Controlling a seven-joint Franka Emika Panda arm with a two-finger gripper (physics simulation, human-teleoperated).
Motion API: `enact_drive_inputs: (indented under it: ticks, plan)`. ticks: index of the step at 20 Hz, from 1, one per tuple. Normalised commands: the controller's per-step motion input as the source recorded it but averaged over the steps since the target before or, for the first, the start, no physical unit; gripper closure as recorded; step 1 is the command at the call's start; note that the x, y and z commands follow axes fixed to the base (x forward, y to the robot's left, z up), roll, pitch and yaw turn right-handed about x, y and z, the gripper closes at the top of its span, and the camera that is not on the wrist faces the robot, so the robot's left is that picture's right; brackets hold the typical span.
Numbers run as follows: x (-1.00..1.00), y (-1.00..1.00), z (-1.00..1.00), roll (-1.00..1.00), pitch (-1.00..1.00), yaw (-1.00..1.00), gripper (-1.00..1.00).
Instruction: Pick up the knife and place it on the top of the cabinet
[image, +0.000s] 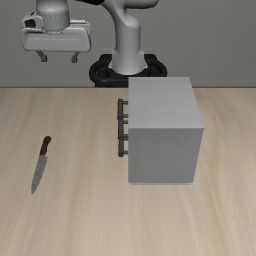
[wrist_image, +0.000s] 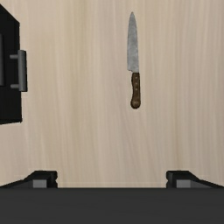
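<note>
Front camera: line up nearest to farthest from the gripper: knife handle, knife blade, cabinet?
1. Knife handle, exterior view's left, nearer the gripper.
2. Knife blade, beyond the handle.
Cabinet, exterior view's right: too close to call against either.

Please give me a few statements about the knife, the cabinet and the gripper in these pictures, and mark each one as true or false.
1. The knife lies flat on the table. True.
2. The handles of the cabinet are on the side that faces the knife. True.
3. The gripper is shut on the knife. False: it is open and holds nothing, raised above the table.
4. The knife rests on top of the cabinet. False: it lies on the table, apart from the cabinet, toward the exterior view's left of it.
</note>
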Motion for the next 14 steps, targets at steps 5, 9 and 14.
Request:
enact_drive_inputs:
  ticks: [5, 9, 14]
  plan:
    - [0.0, -1.0, 0.0, 0.0, 0.0, 0.0, -1.0]
    - [1.0, 0.0, 0.0, 0.0, 0.0, 0.0, -1.0]
    - [0.6, 0.2, -0.2, 0.0, 0.0, 0.0, -1.0]
